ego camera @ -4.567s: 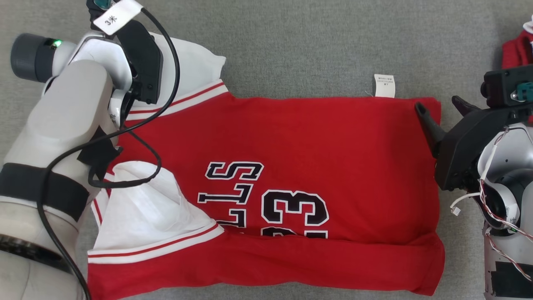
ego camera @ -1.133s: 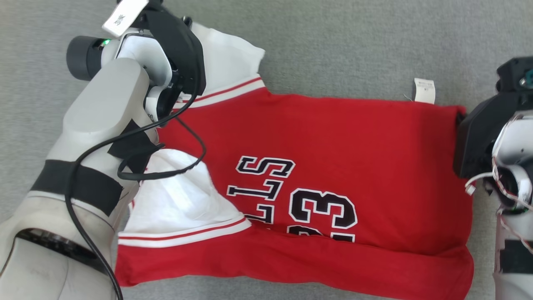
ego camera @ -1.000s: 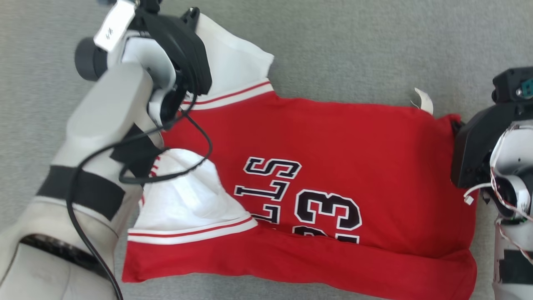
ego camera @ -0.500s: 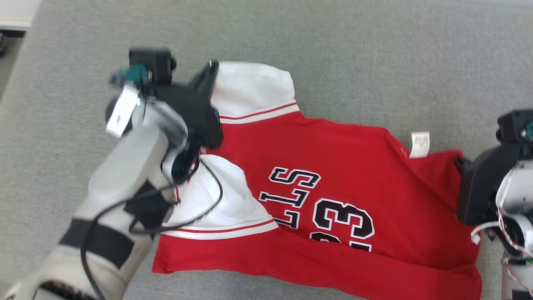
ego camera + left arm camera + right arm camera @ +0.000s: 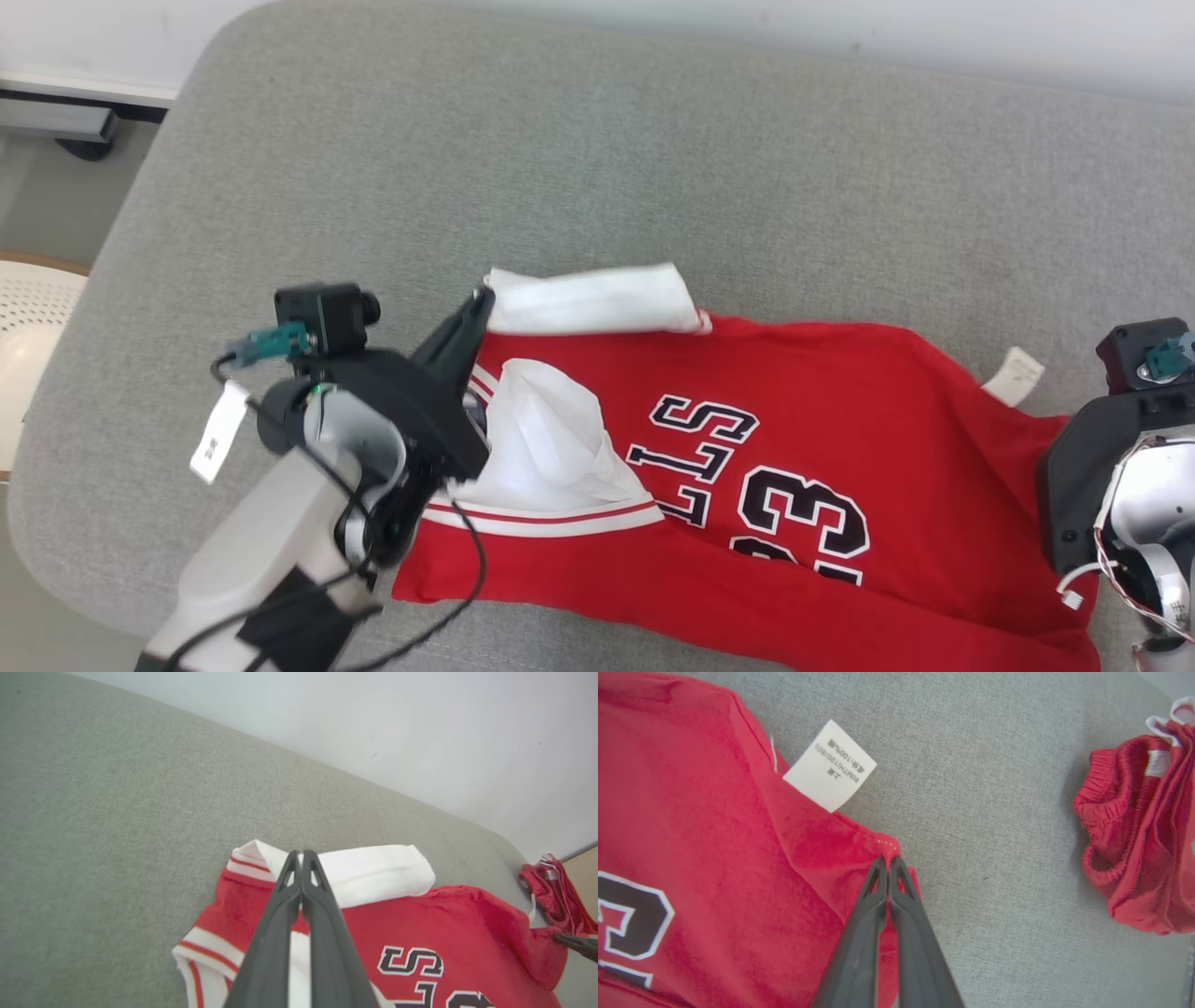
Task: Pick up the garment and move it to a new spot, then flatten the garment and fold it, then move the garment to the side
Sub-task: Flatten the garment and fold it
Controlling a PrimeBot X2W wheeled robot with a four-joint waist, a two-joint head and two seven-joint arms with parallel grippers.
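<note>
**Red garment (image 5: 794, 439) pinched at both ends**

It lies spread, printed side up, on the grey cushion (image 5: 653, 168), toward the near edge. The left jaws are closed on the white sleeve fold at its far left corner. The right jaws are closed on the red hem corner, near the white care label (image 5: 830, 765). A second red cloth (image 5: 1139, 858) lies bunched well apart.

I've got a red, white-sleeved jersey (image 5: 794, 392), black "LLS 23" lettering up, white tag (image 5: 1013, 375) at its far edge. It's folded lengthwise, rumpled, and lies slantwise near the front of the grey cushion (image 5: 653, 168).
</note>
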